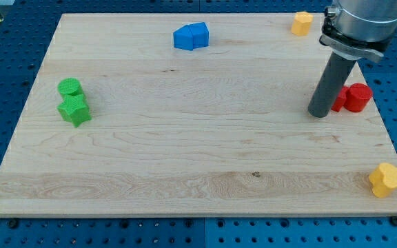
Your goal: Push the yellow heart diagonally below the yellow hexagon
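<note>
Pale wooden board [185, 138] lies on a blue perforated bench, and my tip [318, 114] rests on it toward the view's right. I have no jaws, only a bare rod gripping nothing. Just to the view's right of my tip, partly behind the rod, sit two red blocks [353, 97]. The yellow heart [386, 180] is well below and to the right, at the board's corner. The yellow hexagon [302, 23] is well above me. Top middle: a blue pair [191, 36]; far left: two green blocks [72, 101].
</note>
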### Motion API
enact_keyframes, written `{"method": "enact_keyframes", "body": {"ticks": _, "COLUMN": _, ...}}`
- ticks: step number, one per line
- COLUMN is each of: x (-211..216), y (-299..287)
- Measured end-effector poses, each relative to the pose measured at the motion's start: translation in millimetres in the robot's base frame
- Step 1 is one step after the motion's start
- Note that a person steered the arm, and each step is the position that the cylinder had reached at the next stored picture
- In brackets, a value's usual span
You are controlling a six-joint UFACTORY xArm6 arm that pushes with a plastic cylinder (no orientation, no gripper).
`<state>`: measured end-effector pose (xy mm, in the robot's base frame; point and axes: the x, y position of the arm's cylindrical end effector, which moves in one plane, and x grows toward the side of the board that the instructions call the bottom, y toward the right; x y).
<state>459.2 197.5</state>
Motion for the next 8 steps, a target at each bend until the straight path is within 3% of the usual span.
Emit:
{"method": "enact_keyframes", "body": {"ticks": 1, "x": 6.2, "y": 0.7}}
{"method": "enact_keyframes", "body": {"ticks": 2, "x": 38.4, "y": 11.8}}
{"method": "enact_keyframes", "body": {"ticks": 4, "x": 60.7, "y": 125.9}}
{"method": "enact_keyframes", "body": {"ticks": 5, "x": 97.6, "y": 147.7}}
{"method": "enact_keyframes", "body": {"ticks": 6, "x": 141.6, "y": 145.2}}
{"method": "enact_keyframes", "body": {"ticks": 7, "x": 157.1, "y": 109.1}}
{"method": "enact_keyframes", "body": {"ticks": 8, "x": 140.2, "y": 55.7}}
